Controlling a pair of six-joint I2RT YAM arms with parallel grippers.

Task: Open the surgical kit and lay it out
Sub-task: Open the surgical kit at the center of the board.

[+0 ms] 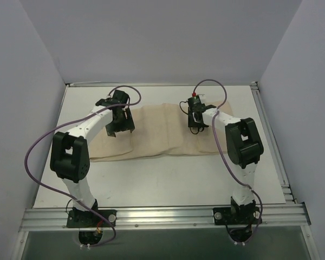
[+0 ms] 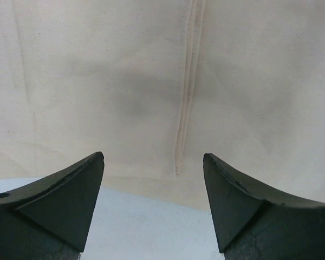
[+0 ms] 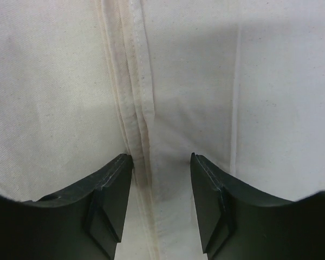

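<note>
The surgical kit shows as a beige cloth wrap (image 1: 157,132), folded shut and lying flat across the far half of the white table (image 1: 162,179). My left gripper (image 1: 119,123) hovers over the wrap's left end. In the left wrist view it (image 2: 153,162) is open wide above the cloth's (image 2: 97,81) near edge, with a stitched seam (image 2: 187,97) running away from it. My right gripper (image 1: 196,123) points down on the wrap's right part. In the right wrist view its jaws (image 3: 161,160) stand narrower but apart, straddling a folded hem (image 3: 132,97) that touches the left finger (image 3: 111,184).
Grey walls enclose the table on three sides. A metal rail (image 1: 162,216) carries both arm bases at the near edge, and another rail (image 1: 271,141) runs along the right side. Purple cables (image 1: 35,151) loop from each arm.
</note>
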